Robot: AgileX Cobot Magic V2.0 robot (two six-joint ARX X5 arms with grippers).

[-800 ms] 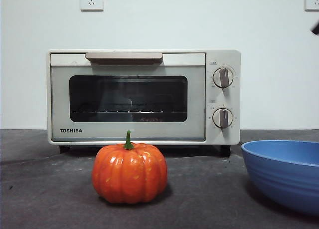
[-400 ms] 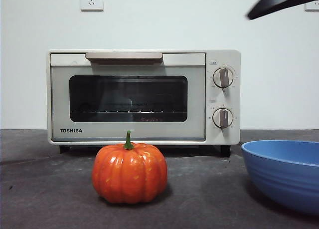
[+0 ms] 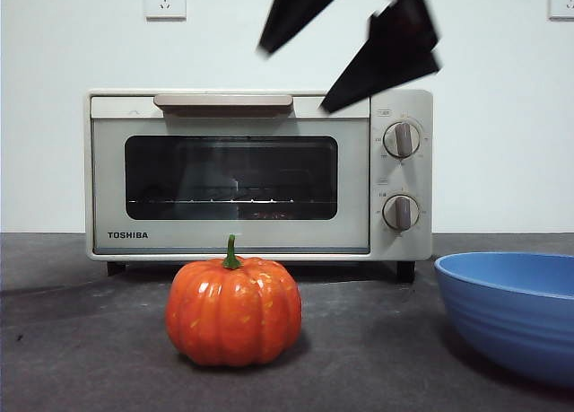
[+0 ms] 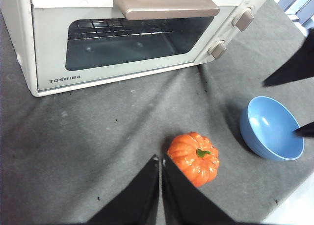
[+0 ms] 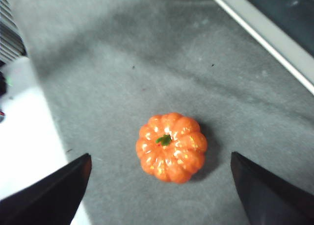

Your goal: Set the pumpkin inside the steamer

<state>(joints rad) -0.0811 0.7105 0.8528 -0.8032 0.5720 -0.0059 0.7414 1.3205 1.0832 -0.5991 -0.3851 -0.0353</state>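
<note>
Item 1, pumpkin [image 3: 233, 309]: small, orange, ribbed, green stem up. Sits upright on grey tabletop [image 3: 90, 340], just in front of oven [image 3: 258, 174], abt level w/ oven door centre. Untouched.

Item 2, oven: cream, door shut, handle along top. Not yet opened.

Item 3, blue bowl [image 3: 511, 309]: beside pumpkin, apart from it, toward oven's knob end.

Item 4, right gripper [image 5: 159, 186]: jaws spread wide, empty. Hangs high above and to right of pumpkin; wrist view shows pumpkin lying between the two jaws, nr centred. Pumpkin roughly round, no long axis to speak of, so jaw angle matters little. Judged the nearer arm; a drop down and to the left should straddle it.

Item 5, left gripper [image 4: 160, 186]: jaws pressed together, empty. Held off to pumpkin's side, waiting.
</note>
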